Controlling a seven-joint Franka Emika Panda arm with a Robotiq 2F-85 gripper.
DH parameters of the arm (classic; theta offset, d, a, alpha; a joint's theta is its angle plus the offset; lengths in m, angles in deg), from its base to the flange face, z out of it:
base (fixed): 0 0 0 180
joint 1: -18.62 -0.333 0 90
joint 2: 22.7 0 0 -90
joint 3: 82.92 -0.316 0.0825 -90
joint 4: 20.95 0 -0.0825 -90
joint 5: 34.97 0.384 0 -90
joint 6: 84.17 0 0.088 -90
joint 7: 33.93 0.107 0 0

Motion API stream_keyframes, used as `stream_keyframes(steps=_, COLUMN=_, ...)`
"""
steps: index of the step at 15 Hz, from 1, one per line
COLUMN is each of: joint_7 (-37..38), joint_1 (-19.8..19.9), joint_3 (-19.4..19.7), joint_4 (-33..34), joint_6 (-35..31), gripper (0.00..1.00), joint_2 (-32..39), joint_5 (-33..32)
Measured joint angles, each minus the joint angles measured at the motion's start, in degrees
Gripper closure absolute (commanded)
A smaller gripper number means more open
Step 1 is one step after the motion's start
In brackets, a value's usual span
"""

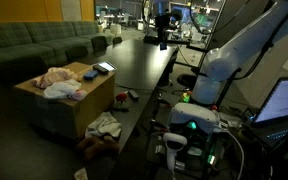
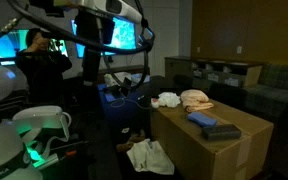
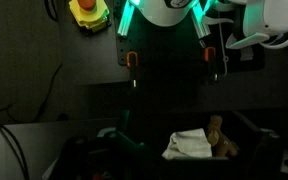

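- gripper (image 2: 94, 70): dark tool end hanging under the raised white arm in an exterior view. The jaws are apart.
- white cloth (image 3: 189, 145): crumpled on the table, low and right of centre in the wrist view, well below the tool.
- brown soft toy (image 3: 219, 138): touches the cloth's right edge.
- cardboard box (image 1: 79, 105): just beside the cloth, with a pile of clothes (image 1: 56, 78) on top.
- robot base (image 1: 194, 125): glowing green, away from the cloth.
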Motion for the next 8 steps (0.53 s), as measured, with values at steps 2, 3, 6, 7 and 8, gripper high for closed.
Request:
stream_keyframes(steps=2, joint_7=0.0, joint_1=0.0, joint_3=0.0, joint_4=0.4, joint_6=0.0, gripper=0.0, joint_2=-0.1, joint_5=0.0)
stream_keyframes(steps=3, joint_7=0.0, joint_1=0.0, joint_3=0.0, joint_4=0.5, joint_6=0.0, gripper=0.0, joint_2=-0.1, joint_5=0.0)
stream_keyframes(steps=6, joint_7=0.0, joint_1=0.0, joint_3=0.0, joint_4=0.5, joint_6=0.0, gripper=0.0, joint_2=-0.2, joint_5=0.0)
stream_keyframes(steps=7, joint_7=0.0, joint_1=0.0, joint_3=0.0, joint_4=0.4, joint_6=0.0, gripper=0.0, joint_2=-0.1, joint_5=0.0)
stream_keyframes(steps=8, joint_7=0.0, joint_1=0.0, joint_3=-0.1, joint_4=0.3, joint_6=0.0, gripper=0.0, joint_2=0.1, joint_5=0.0)
